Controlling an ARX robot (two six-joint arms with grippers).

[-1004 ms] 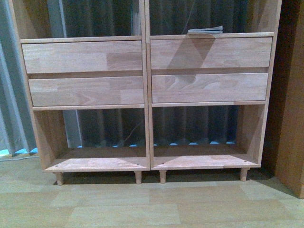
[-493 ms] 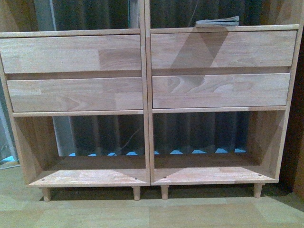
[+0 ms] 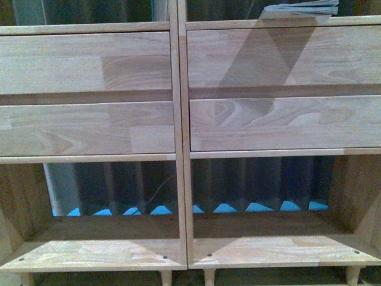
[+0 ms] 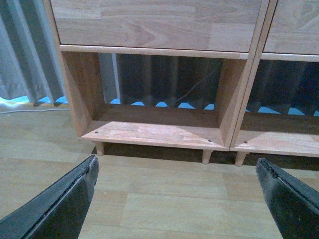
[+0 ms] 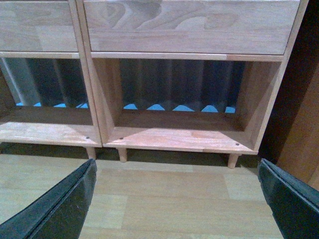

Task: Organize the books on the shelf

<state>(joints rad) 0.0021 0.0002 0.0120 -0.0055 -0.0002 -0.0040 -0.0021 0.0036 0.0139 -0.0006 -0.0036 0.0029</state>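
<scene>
- Light natural-wood, two-column shelf (image 3: 178, 119) fills the front view. I judge the step is reaching the board above the drawers, so raise an arm well clear of the drawer fronts first.
- Pale plank floor (image 4: 164, 199) lies below, with a grey pleated curtain (image 4: 25, 55) behind.
- Thin pale book (image 3: 300, 8) lies flat above the right column's drawers, at the front edge.
- Left pincer (image 4: 174, 199) and right pincer (image 5: 174, 199) are both spread wide and empty.

I see the shelf (image 3: 89, 62) in pale honey wood with swirling grain. The curtain (image 3: 262, 179) is dark grey with vertical pleats; the floor (image 4: 164, 194) shows light beige planks.
</scene>
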